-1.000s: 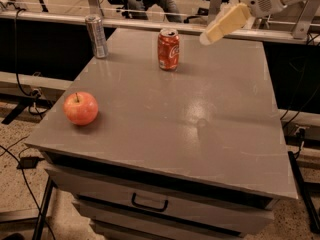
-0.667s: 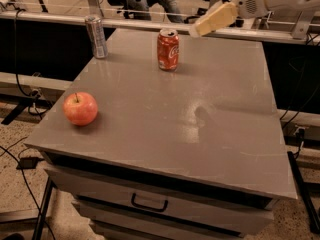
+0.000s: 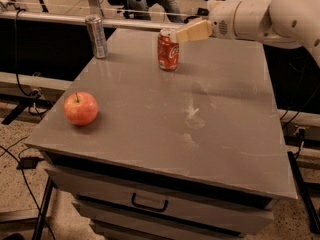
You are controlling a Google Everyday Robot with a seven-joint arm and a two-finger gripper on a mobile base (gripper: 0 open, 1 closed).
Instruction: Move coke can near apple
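Observation:
The coke can (image 3: 168, 50) stands upright at the far middle of the grey table (image 3: 225, 124). It is red with white script and a silver top. The apple (image 3: 80, 108) is red-orange with a dark stem and sits near the table's left front edge. My gripper (image 3: 186, 32) reaches in from the right on a white arm (image 3: 260, 15). Its tan fingers (image 3: 196, 30) are level with the can's top, just right of it. The gripper holds nothing.
A taller slim silver-grey can (image 3: 96, 36) stands at the table's far left corner. The table has drawers (image 3: 150, 201) below its front edge. A rail (image 3: 60, 18) and chairs lie behind the table. Cables run on the floor at left.
My gripper has moved left and a little down, from right of the coke can to right beside its top. The can and apple have not moved.

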